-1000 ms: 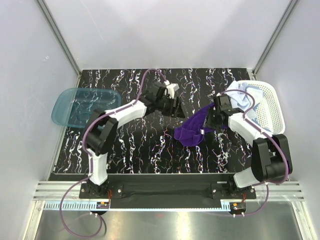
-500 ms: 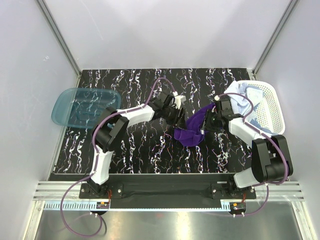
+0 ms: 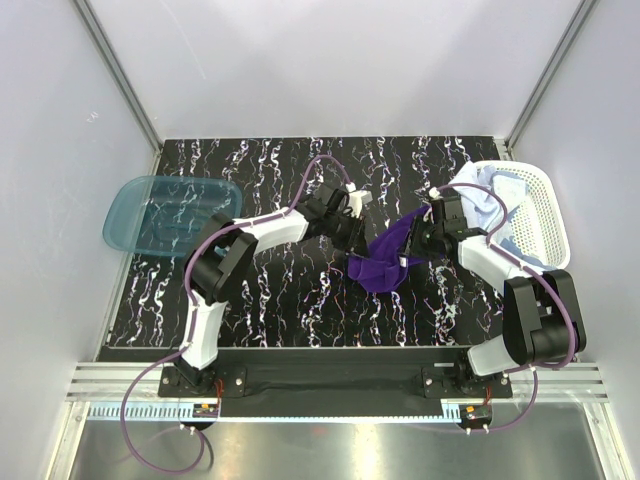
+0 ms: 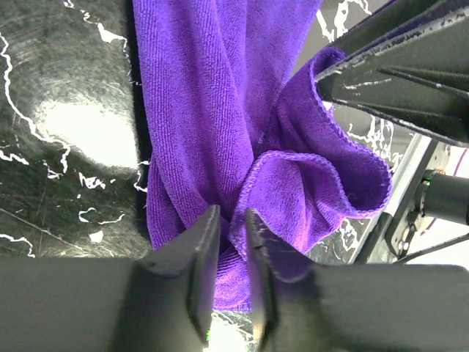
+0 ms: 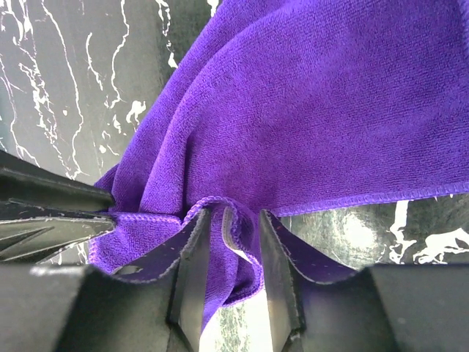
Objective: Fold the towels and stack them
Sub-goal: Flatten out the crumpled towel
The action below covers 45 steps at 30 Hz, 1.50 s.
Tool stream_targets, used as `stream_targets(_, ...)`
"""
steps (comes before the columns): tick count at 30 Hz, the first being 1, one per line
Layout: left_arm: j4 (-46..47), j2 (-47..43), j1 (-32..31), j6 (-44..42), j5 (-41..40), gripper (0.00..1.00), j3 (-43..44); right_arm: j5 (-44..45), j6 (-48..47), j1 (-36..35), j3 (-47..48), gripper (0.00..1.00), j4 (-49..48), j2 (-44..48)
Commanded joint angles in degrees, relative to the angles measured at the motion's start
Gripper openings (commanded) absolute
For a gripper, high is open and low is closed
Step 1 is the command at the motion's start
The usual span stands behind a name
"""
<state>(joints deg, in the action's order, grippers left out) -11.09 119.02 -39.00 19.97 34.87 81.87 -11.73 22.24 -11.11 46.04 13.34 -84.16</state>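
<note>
The deep purple towel point(image 3: 385, 262) lies crumpled mid-table, between my two grippers. In the left wrist view, my left gripper point(image 4: 232, 214) is shut on a fold at the lower edge of this towel point(image 4: 198, 110); from above, the left gripper point(image 3: 360, 242) is at the towel's left side. My right gripper point(image 5: 233, 216) is open, and a hemmed fold of the towel point(image 5: 330, 95) sits between its fingers against the left one, with a gap to the right one. From above, the right gripper point(image 3: 418, 238) is at the towel's upper right end. A white towel point(image 3: 475, 195) and a light blue towel point(image 3: 510, 186) lie in the basket.
The white mesh basket point(image 3: 550, 225) stands at the right edge of the table, close behind my right arm. A translucent teal tray point(image 3: 170, 213) overhangs the table's left edge. Black marbled tabletop point(image 3: 280, 290) shows in front of the towel.
My left gripper moved right to the towel and closed on a fold. The jaws of my right gripper narrowed around the towel's other end. The towel bunched slightly leftward.
</note>
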Motion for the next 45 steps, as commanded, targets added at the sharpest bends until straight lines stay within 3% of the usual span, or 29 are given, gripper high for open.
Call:
stream_targets(1,2.0,0.0,-0.1,-0.5,2.7,0.17,-0.4,-1.2,-0.9,0.4,0.3,0.38,-2.6,0.3)
stream_targets(5,1.5,-0.7,0.1,0.0,3.2,0.0,0.0,-1.2,-0.9,0.5,1.0,0.21,-2.4,0.4)
stream_targets(7,1.3,-2.1,0.3,0.2,3.1,0.0,0.3,-0.8,-1.1,0.5,2.9,0.02,-0.9,0.3)
stream_targets(8,0.0,-2.8,0.9,0.3,2.5,0.0,0.7,-0.2,-1.1,0.5,4.0,0.0,0.0,0.7)
stream_targets(12,-4.1,-9.7,4.7,1.3,-2.2,0.0,2.6,2.1,-0.9,0.4,10.7,0.0,6.8,4.8)
stream_targets(16,-9.4,-23.4,9.1,-0.5,-9.5,0.0,6.7,0.7,-2.7,0.3,25.7,0.0,12.5,9.7)
stream_targets(18,-14.6,-27.1,9.6,-5.3,-15.6,0.0,12.9,1.3,-5.3,0.3,35.5,0.0,15.7,10.4)
stream_targets(23,-24.6,-34.8,9.6,-9.0,-19.0,0.0,25.6,-2.7,-10.3,0.4,48.8,0.0,20.1,13.7)
stream_targets(27,-21.6,-44.5,8.3,-6.7,-15.1,0.0,21.1,-11.6,-12.5,0.3,41.9,0.0,13.2,23.6)
stream_targets(31,-14.2,-52.8,5.3,-1.5,-12.7,0.0,15.1,-17.8,-11.6,0.4,39.5,0.0,12.6,31.8)
stream_targets(35,-17.6,-54.9,3.5,-0.1,-11.0,0.0,16.9,-20.3,-9.6,0.4,40.6,0.0,12.1,35.7)
stream_targets(41,-22.8,-54.3,3.0,-0.9,-13.9,0.0,20.4,-15.1,-6.3,0.3,41.0,0.0,9.2,37.7)
stream_targets(45,-32.5,-47.0,3.5,-6.6,-26.3,0.0,28.6,-7.4,-8.3,0.4,40.4,0.0,8.7,33.6)
